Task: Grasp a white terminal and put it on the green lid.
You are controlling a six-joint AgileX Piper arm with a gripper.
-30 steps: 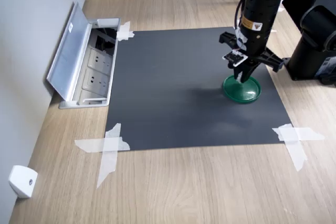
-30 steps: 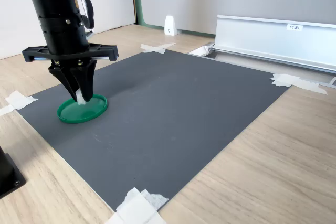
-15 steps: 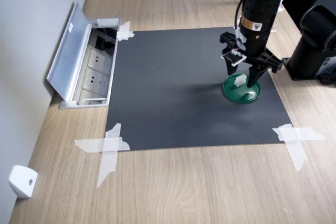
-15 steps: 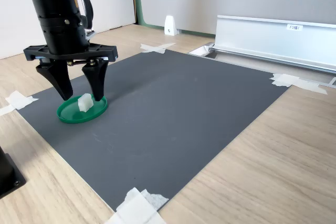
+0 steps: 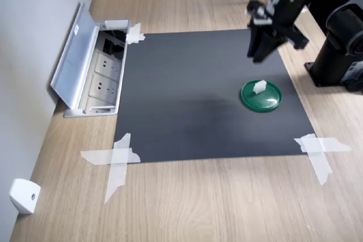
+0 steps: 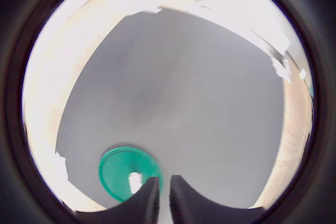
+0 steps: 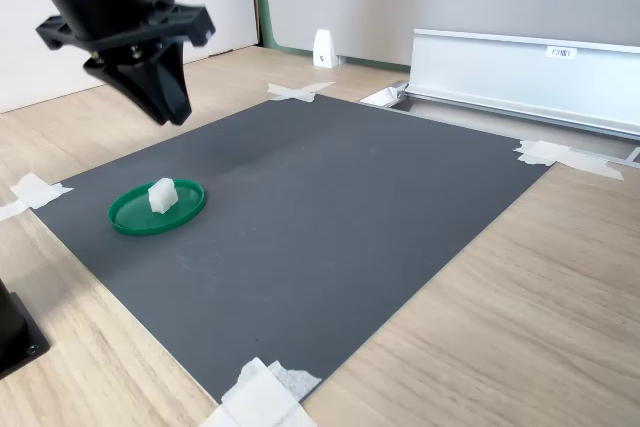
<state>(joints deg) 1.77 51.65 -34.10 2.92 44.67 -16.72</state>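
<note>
The white terminal (image 5: 259, 86) (image 7: 161, 195) stands on the green lid (image 5: 267, 102) (image 7: 133, 219), which lies on the black mat. In both exterior views my gripper (image 5: 256, 56) (image 7: 172, 115) hangs well above the mat, up and back from the lid, touching neither. Its fingers are drawn together with nothing between them. In the wrist view the fingertips of the gripper (image 6: 164, 195) nearly meet, and the lid (image 6: 113, 163) with the terminal (image 6: 135, 182) lies just beside them, far below.
The black mat (image 5: 193, 94) is taped to the wooden table at its corners (image 5: 116, 157) (image 5: 317, 148). An open floor socket box with a metal lid (image 5: 85, 66) (image 7: 520, 67) borders the mat. A white wedge (image 5: 24, 195) sits by the wall. The arm's dark base (image 5: 340, 55) stands beside the mat.
The gripper opened and let go of the terminal on the lid, then rose away from it and shut empty. The terminal stays standing on the lid.
</note>
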